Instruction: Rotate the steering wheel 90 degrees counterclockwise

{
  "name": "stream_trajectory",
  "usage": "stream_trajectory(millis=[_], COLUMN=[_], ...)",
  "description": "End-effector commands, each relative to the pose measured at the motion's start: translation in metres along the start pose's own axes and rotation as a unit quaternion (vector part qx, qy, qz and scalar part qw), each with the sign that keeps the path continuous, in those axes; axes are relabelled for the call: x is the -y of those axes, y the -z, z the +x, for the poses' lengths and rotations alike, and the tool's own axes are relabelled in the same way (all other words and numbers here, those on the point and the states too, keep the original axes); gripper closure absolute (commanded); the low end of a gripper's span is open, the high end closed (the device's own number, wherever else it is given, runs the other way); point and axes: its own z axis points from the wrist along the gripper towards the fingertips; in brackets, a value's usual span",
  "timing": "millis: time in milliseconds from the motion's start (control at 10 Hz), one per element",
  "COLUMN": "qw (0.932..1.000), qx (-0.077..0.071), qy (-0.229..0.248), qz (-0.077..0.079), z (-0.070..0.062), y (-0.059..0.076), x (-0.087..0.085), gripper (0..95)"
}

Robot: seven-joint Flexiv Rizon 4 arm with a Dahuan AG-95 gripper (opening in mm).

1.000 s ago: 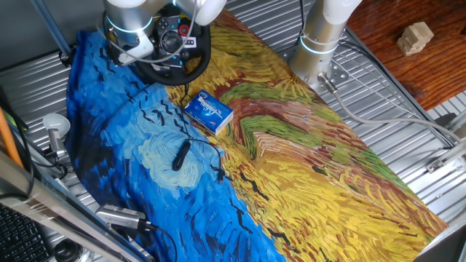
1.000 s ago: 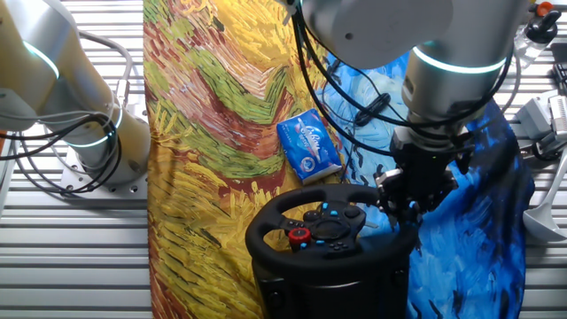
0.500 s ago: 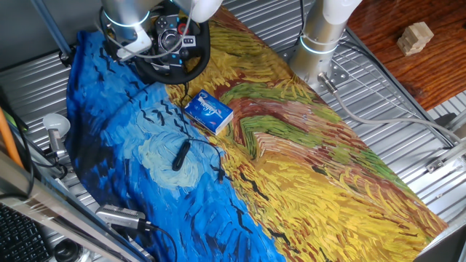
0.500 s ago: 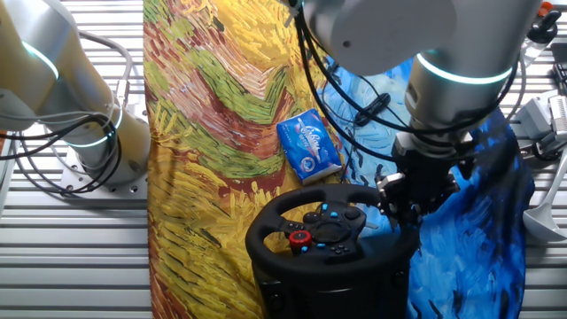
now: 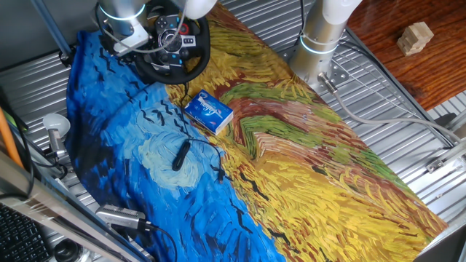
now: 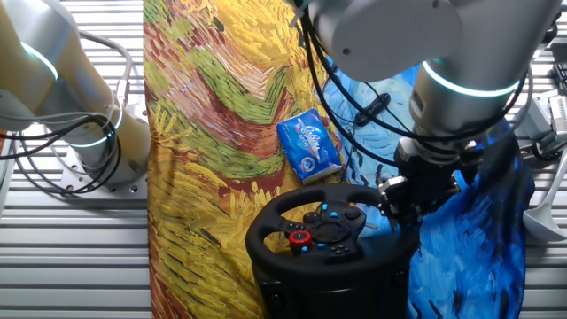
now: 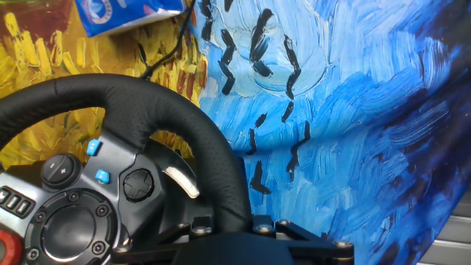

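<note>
The black steering wheel (image 5: 191,60) stands at the far left end of the painted cloth, its hub showing a red button and blue buttons. In the other fixed view it (image 6: 266,223) is at the bottom middle. My gripper (image 6: 396,198) sits at the wheel's right rim, on the blue side of the cloth. In the hand view the thick rim (image 7: 147,99) curves down between my fingers, and my gripper (image 7: 228,224) is shut on it. In the first fixed view my arm hides the fingers.
A blue box (image 5: 209,111) lies on the cloth just beyond the wheel and also shows in the other fixed view (image 6: 308,146). A black cable with a small pod (image 5: 180,154) lies on the blue part. A second arm's base (image 5: 320,36) stands beside the cloth. A wooden block (image 5: 415,36) lies far right.
My arm's wrist has tilted a little at the wheel's side. The wheel's hub and red button look almost unmoved. The grip on the rim is the same.
</note>
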Motion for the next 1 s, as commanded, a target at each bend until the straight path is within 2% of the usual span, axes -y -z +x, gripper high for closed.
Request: stream_trajectory(millis=[100, 300, 1000], qw=[0.9999, 0.9997, 0.9992], qx=[0.01, 0.023, 0.041], qy=[0.006, 0.007, -0.003], qz=[-0.003, -0.003, -0.004], z=[-0.0002, -0.0034, -0.0067], y=[0.0004, 0.0, -0.0006], x=[0.0003, 0.0005, 0.0003], gripper=[95.0, 95.0, 95.0])
